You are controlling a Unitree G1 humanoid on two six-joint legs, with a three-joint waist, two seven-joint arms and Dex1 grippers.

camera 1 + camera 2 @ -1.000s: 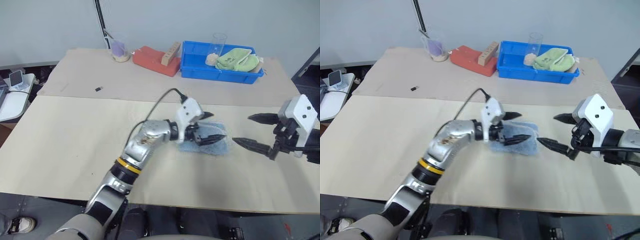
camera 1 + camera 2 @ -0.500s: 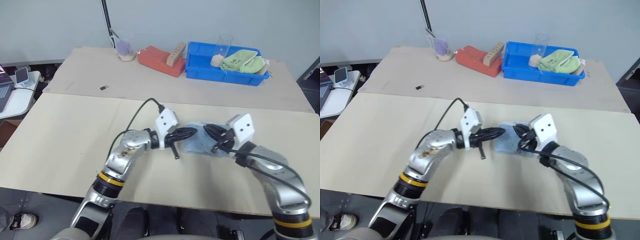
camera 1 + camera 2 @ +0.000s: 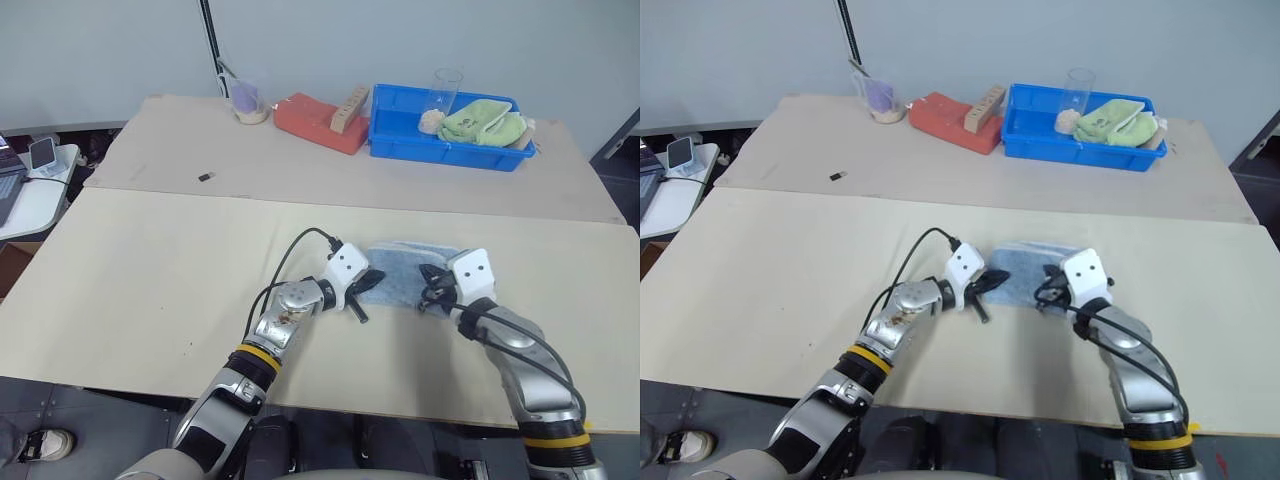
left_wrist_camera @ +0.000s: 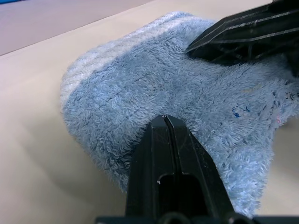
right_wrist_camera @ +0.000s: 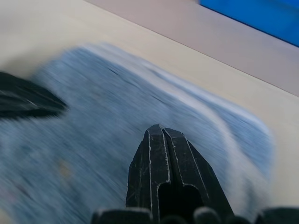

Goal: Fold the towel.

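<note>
Tabletop (image 3: 150,290) unchanged; both tools — left (image 4: 164,122), right (image 5: 159,130) — dropped, closed at towel (image 3: 405,278).

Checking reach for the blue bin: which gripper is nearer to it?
Right. The right gripper sits at the towel's right end, more directly below the blue bin; the left gripper is at the towel's left end, farther away.

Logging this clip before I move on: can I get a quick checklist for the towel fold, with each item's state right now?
1. Towel lies on the table, apart from other items: ok.
2. Left end effector shut, tips at the towel's left end: ok.
3. Right end effector shut, over the towel: ok.
4. Either end effector actually pinching cloth: cannot tell.
5. Blue bin with the green cloth far from the work area: ok.
</note>
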